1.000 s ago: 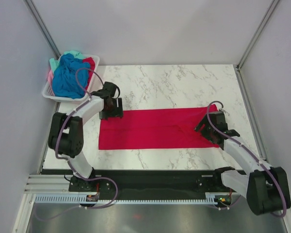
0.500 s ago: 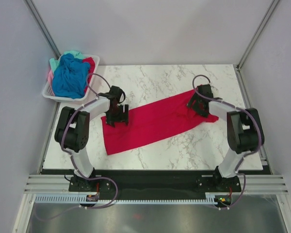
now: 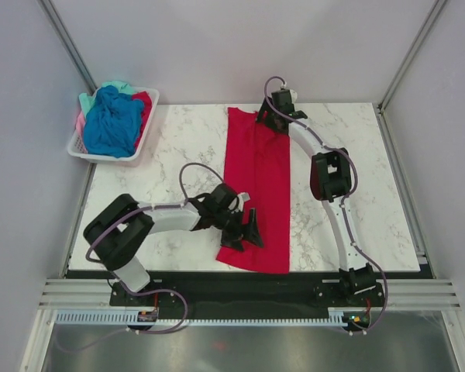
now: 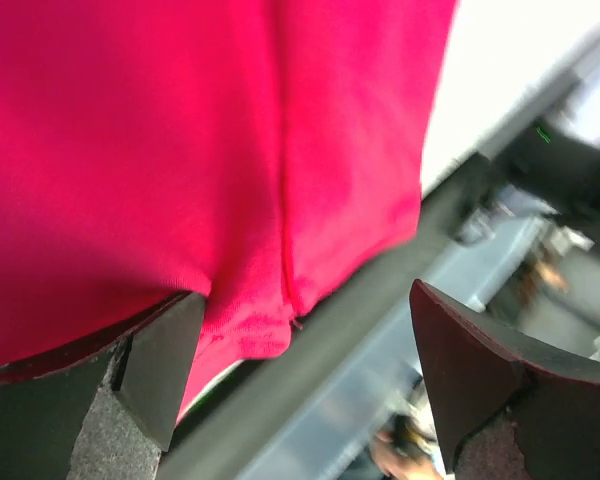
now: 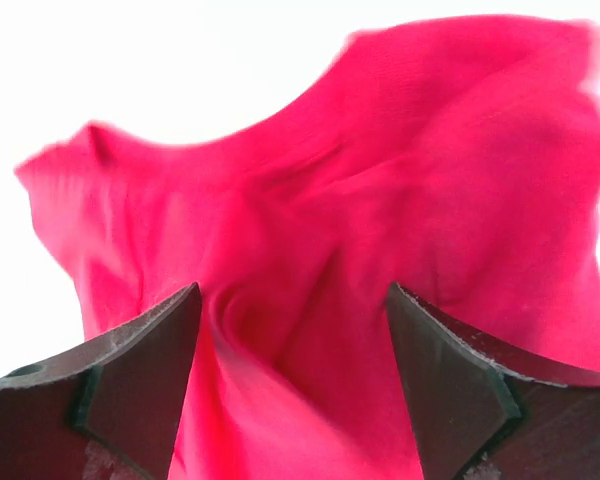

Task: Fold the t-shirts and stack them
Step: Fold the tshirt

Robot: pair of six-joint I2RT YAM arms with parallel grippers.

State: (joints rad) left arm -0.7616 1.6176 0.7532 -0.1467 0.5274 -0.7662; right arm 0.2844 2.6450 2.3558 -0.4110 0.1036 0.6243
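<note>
A crimson red t-shirt [image 3: 257, 178] lies as a long folded strip, running from the far middle of the marble table to its near edge. My left gripper [image 3: 246, 232] is at the strip's near left corner. In the left wrist view [image 4: 300, 390] its jaws stand wide apart, with the shirt's hem [image 4: 240, 330] draped against the left finger. My right gripper [image 3: 267, 118] is at the strip's far end. In the right wrist view [image 5: 295, 370] its jaws stand apart over bunched red cloth [image 5: 360, 200]. Other shirts fill the basket: bright blue [image 3: 112, 120], teal [image 3: 116, 84], pink [image 3: 80, 122] and red [image 3: 143, 101].
The white slatted basket [image 3: 101, 155] stands at the table's far left corner. The red shirt's near end reaches the black rail [image 3: 217, 283] at the table's front edge. Grey walls enclose the table at the back and sides.
The red shirt has swung from lying across the table to lying lengthwise. My right gripper moved to the far middle. My left gripper moved to the near edge.
</note>
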